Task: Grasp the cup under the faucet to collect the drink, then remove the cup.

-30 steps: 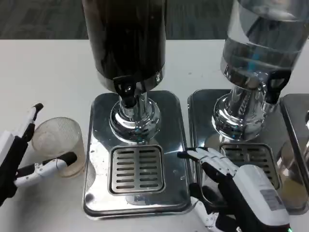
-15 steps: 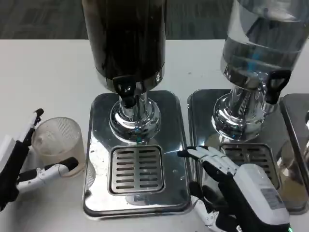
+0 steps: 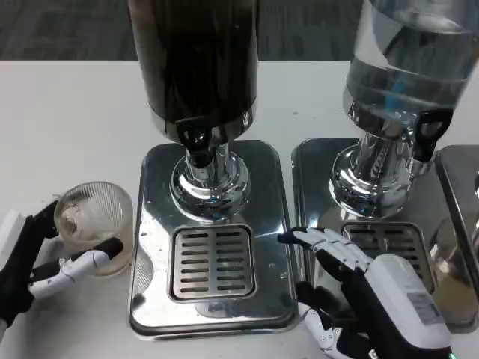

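The cup (image 3: 94, 226), a clear ribbed plastic one, stands on the white table (image 3: 67, 120) just left of the dark dispenser's steel base (image 3: 153, 299), near the picture's left edge. The left hand (image 3: 41, 258) is still closing around it: one finger lies across the cup's near side low down, and another reaches behind its left rim, so the cup sits between them. The cup stands upright, its open mouth seen from above, and a pale tint shows at its bottom.

The cup is off the drip grate (image 3: 212, 261) and well to the left of the black faucet (image 3: 196, 146) under the dark drink tank (image 3: 196, 60).

The right hand (image 3: 359, 288) rests low on the right, between the two steel bases, its fingers spread apart and holding nothing; the fingertips (image 3: 288, 238) point left toward the grate and lie over the edge of the second base (image 3: 307, 187). Above that stands the clear water tank (image 3: 408, 63) with its own black faucet (image 3: 428, 131)
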